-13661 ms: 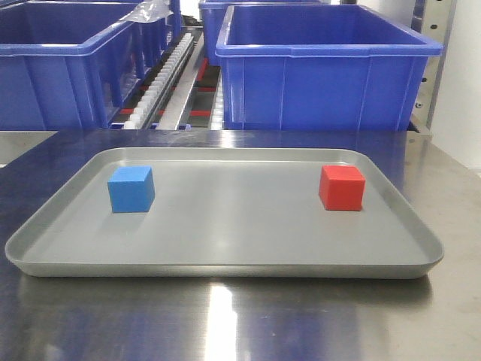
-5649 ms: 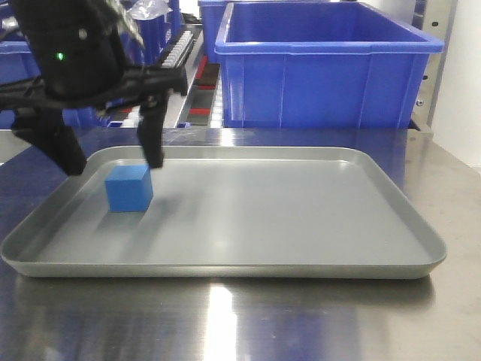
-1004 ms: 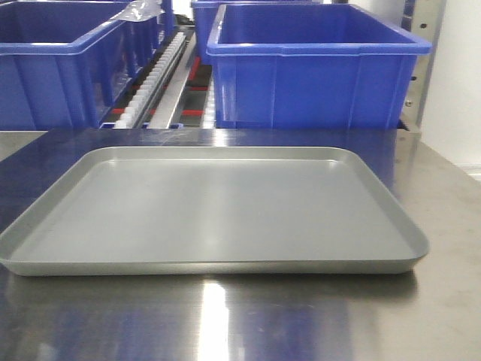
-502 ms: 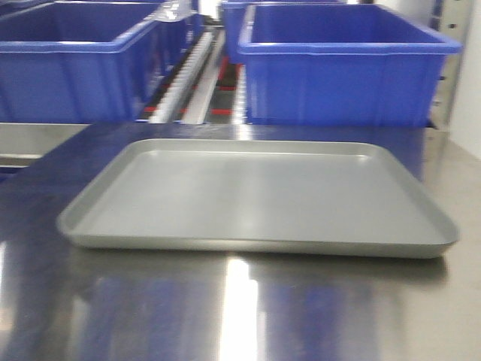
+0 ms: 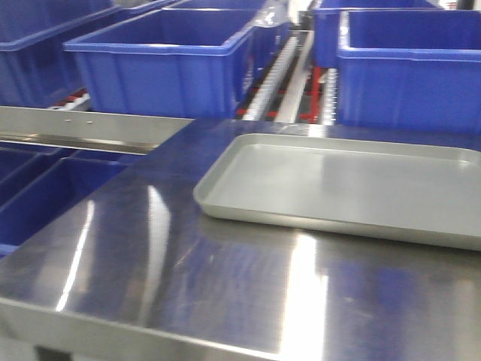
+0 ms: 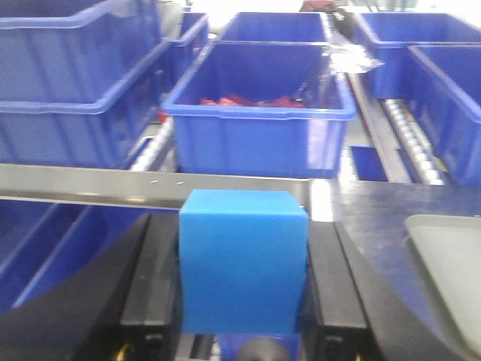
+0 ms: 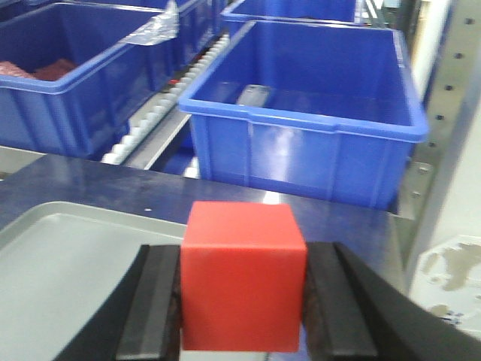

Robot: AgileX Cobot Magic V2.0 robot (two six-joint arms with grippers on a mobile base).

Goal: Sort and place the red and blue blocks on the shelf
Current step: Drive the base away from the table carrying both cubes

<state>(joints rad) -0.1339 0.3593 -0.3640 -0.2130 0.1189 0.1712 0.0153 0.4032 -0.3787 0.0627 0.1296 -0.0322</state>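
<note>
In the left wrist view my left gripper [image 6: 242,271] is shut on the blue block [image 6: 242,259], held above the table's left edge, facing the shelf's metal front rail [image 6: 90,184] and a blue bin [image 6: 259,113] with red pieces inside. In the right wrist view my right gripper [image 7: 242,293] is shut on the red block [image 7: 242,274], held over the far right part of the grey tray [image 7: 60,263], facing a blue bin [image 7: 301,113]. Neither gripper nor block shows in the front view. The shelf rail [image 5: 90,128] shows there at the left.
The grey tray [image 5: 338,184] lies bare on the steel table [image 5: 188,271], right of centre in the front view. Rows of blue bins [image 5: 165,64] stand behind on roller tracks [image 5: 282,68]. More bins sit below the rail at left [image 5: 37,195]. A steel upright [image 7: 443,113] stands at right in the right wrist view.
The front view has swung left: the tray has shifted to the right of the picture, and the shelf rail and lower bins at the left have come into view.
</note>
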